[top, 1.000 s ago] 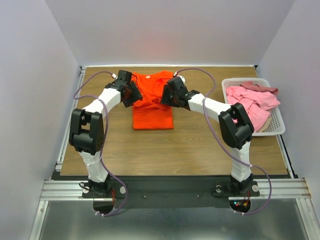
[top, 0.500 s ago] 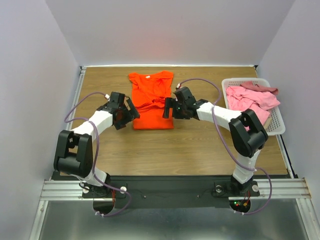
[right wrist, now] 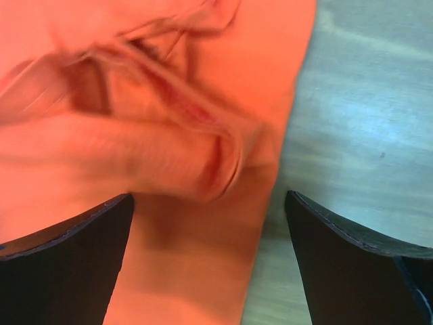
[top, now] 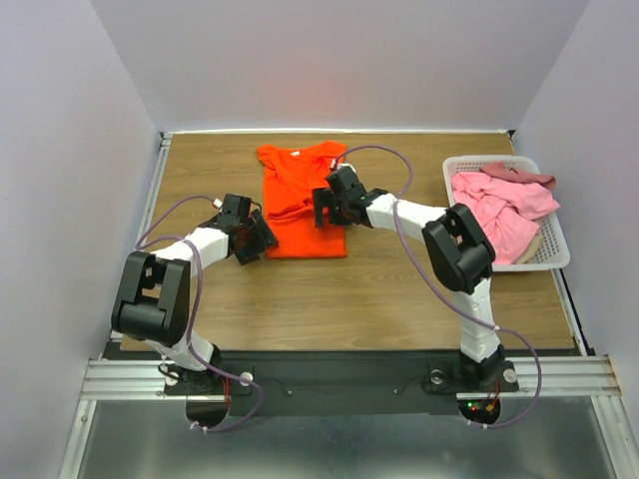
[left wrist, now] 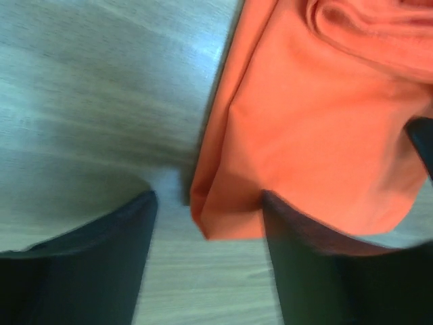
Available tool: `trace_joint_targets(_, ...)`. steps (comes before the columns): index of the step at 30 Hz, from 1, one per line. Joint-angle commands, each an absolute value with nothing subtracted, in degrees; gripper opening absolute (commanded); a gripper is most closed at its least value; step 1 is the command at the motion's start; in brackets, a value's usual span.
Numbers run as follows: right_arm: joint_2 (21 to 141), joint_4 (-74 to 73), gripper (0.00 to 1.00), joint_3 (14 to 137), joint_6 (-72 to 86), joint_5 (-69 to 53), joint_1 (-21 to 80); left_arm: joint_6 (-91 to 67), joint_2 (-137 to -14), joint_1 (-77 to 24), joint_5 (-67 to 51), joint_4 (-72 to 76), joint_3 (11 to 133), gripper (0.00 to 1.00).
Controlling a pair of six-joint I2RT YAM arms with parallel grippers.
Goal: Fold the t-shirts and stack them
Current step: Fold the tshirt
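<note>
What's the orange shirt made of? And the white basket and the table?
Orange shirt: soft matte cloth, probably knit; it creases and bunches. Basket: looks like white plastic, slatted walls. Table: wood-grain top, maybe laminate; streaky brown pattern.

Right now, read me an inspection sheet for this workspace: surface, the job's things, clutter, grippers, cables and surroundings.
Surface: wooden table.
Job's things: orange-red t-shirt lying on the table, sides folded in, cloth bunched mid-way; pink t-shirts heaped unfolded in the white basket at the right edge.
Clutter: nothing seen.
Grippers: left gripper open, straddling the shirt's near left corner; right gripper open over the shirt's right edge; neither holds cloth.
Cables: purple cables loop along both arms.
Surroundings: pale walls on three sides; metal rail at the near edge.
</note>
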State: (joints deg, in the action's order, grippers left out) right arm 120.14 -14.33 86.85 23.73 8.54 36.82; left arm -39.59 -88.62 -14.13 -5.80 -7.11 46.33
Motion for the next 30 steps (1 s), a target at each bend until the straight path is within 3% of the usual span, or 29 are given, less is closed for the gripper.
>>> trace_joint_targets(1,124.0,-12.74,1.0,93.95,22.15,15.37,37.0,-39.46,-91.93,-14.06,-5.45,-6.59,46.41,0.53)
trace_joint_targets(9,128.58,-12.74,1.0,104.49,23.55,24.07,36.91,-39.11,-95.53,-14.06,-4.92,-5.8,45.53,0.15)
trace_joint_targets(14,132.8,-12.83,1.0,109.42,23.29,25.49,35.34,-38.94,-94.66,-14.06,-4.92,-5.8,44.39,0.04)
trace_joint_targets(21,127.11,-13.1,1.0,106.89,21.8,23.39,34.45,-39.11,-92.29,-14.06,-5.71,-4.75,42.19,0.0)
trace_joint_targets(26,111.73,-13.1,1.0,90.39,27.74,18.11,34.54,-39.72,-90.27,-14.24,-6.33,-3.61,39.38,0.0)
trace_joint_targets(30,101.7,-12.57,1.0,74.65,34.61,5.93,34.63,-40.25,-87.64,-15.03,-6.59,-2.73,37.53,0.0)
